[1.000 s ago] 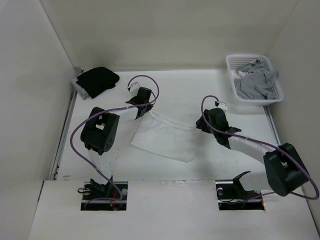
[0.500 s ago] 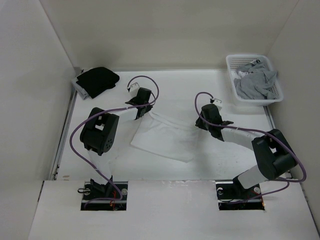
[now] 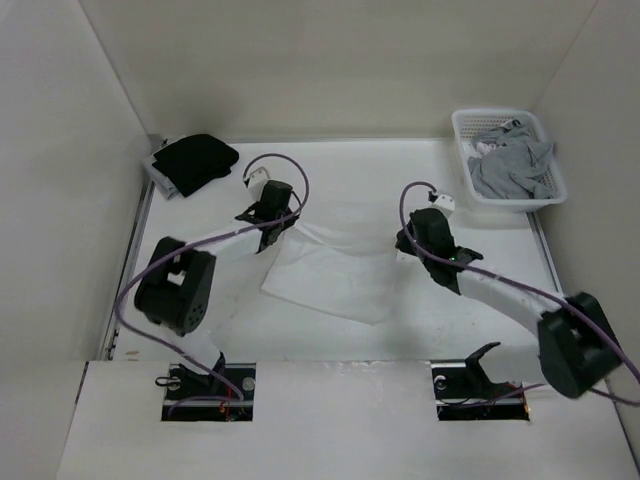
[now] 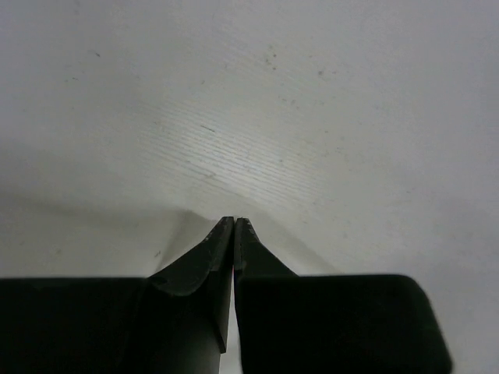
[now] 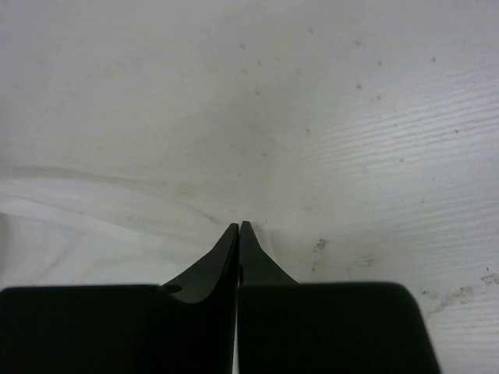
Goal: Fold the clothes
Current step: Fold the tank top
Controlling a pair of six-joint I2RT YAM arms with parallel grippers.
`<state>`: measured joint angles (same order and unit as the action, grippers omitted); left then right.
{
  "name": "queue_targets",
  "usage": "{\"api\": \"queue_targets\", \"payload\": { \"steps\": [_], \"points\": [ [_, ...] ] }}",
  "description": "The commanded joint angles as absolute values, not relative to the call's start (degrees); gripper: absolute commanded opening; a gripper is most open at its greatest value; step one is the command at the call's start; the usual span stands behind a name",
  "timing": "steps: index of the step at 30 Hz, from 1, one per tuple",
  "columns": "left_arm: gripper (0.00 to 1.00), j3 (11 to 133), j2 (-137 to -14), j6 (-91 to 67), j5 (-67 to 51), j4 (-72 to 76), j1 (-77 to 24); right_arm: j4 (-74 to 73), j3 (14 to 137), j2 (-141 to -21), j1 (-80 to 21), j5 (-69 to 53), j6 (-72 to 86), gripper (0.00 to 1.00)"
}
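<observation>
**Since a second ago, right fingers [image 5: 233,234] have snapped shut**

Wide apart a moment back, they now pinch the far-right corner of the white tank top [image 3: 330,275]. My left fingers [image 4: 226,234] are clamped tight on its far-left corner. That one top lies spread between both pairs on the bench [image 3: 360,180]. One basket [image 3: 500,113] at the far right holds one grey garment [image 3: 510,165]. One black garment [image 3: 195,160] sits in the far-left corner.

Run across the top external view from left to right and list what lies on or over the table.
black garment → left gripper → white tank top → right gripper → basket holding the grey garment
</observation>
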<state>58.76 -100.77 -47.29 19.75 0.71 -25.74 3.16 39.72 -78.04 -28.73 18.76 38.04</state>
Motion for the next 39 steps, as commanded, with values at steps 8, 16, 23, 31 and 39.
{"api": "queue_targets", "payload": {
  "steps": [8,16,23,31,39],
  "points": [
    [0.0,49.8,-55.3,-45.2,26.7,-2.7,-29.7,-15.7,51.7,-43.5,-43.6,35.1,30.2,0.0],
    [0.0,58.9,-38.8,-41.3,31.6,-10.5,-36.7,-25.2,71.1,-40.6,-72.6,61.1,21.2,0.0],
    [0.0,63.5,-41.0,-37.3,32.8,-8.2,-41.4,-15.4,75.9,-45.1,-84.4,67.2,9.1,0.0],
    [0.0,61.8,-57.4,-39.5,24.5,-2.5,-28.5,-13.6,72.9,-53.3,-52.0,32.5,17.9,0.0],
    [0.0,81.4,-76.8,-43.4,13.7,-1.3,-17.8,-9.2,86.4,-74.1,-27.0,9.2,24.5,0.0]
  ]
}}
